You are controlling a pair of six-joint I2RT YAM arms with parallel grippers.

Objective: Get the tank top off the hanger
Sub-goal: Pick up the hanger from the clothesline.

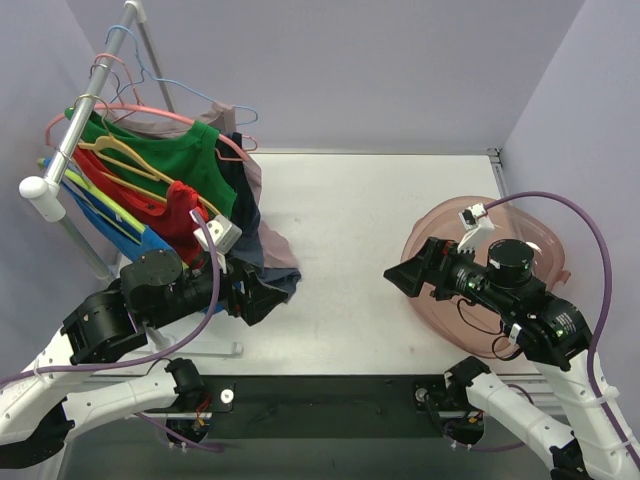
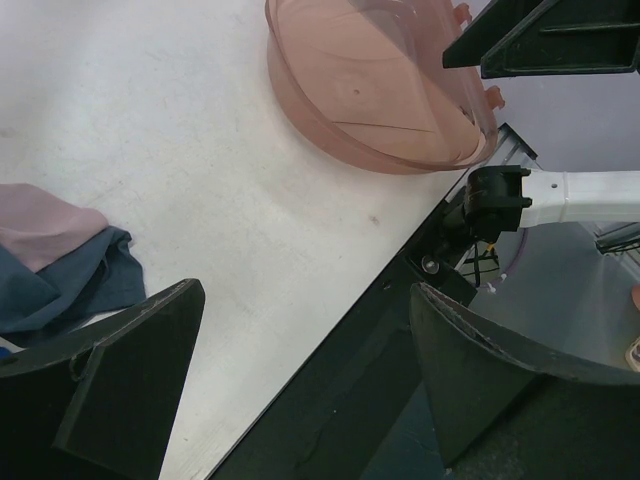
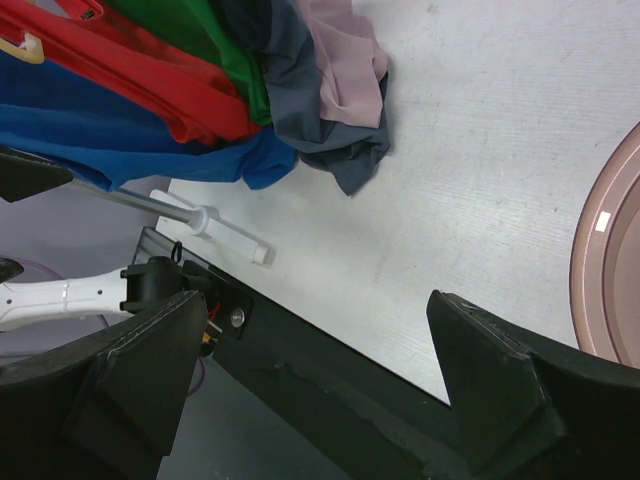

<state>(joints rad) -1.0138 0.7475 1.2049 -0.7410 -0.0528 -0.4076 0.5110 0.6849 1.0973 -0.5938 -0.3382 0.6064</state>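
Observation:
Several tank tops hang on wire hangers from a rack rail at the far left: green, red, blue, and a navy one with a dusty pink one whose hems rest on the table. My left gripper is open and empty well above the table, just right of the navy hem. My right gripper is open and empty above the table's right half, apart from the clothes. The right wrist view shows the green, red and navy garments.
A translucent pink basin sits at the right, under my right arm; it also shows in the left wrist view. The rack's white foot lies near the table's front edge. A black strip runs along that edge.

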